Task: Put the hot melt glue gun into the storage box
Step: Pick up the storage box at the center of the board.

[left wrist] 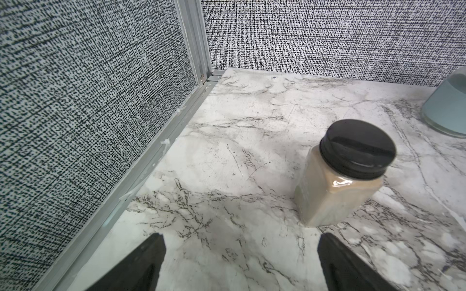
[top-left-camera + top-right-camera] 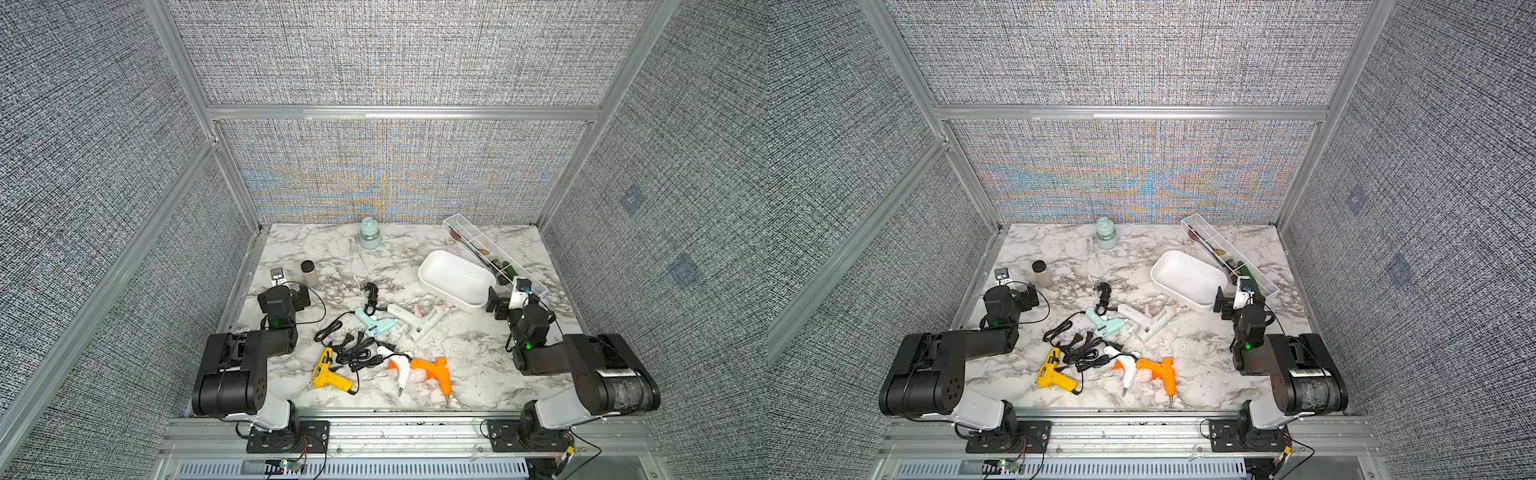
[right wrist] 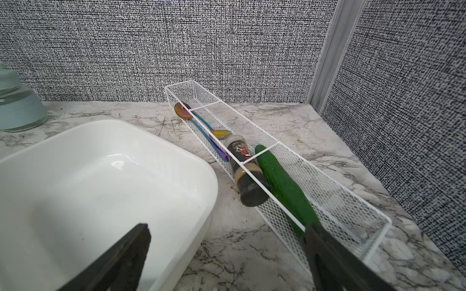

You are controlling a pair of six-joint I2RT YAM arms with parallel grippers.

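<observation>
Start: nothing picked; white glue gun lies centre frame, just lower-left of empty box; cords tangled nearby. Jaws of left gripper, right gripper spread wide, empty. Next likely: right gripper reaches gun body, avoiding cords.

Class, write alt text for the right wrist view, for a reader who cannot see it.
An empty white storage box sits beside a white mesh divided tray holding two spoons, a spice bottle and a cucumber. The open right gripper hangs above them.
</observation>
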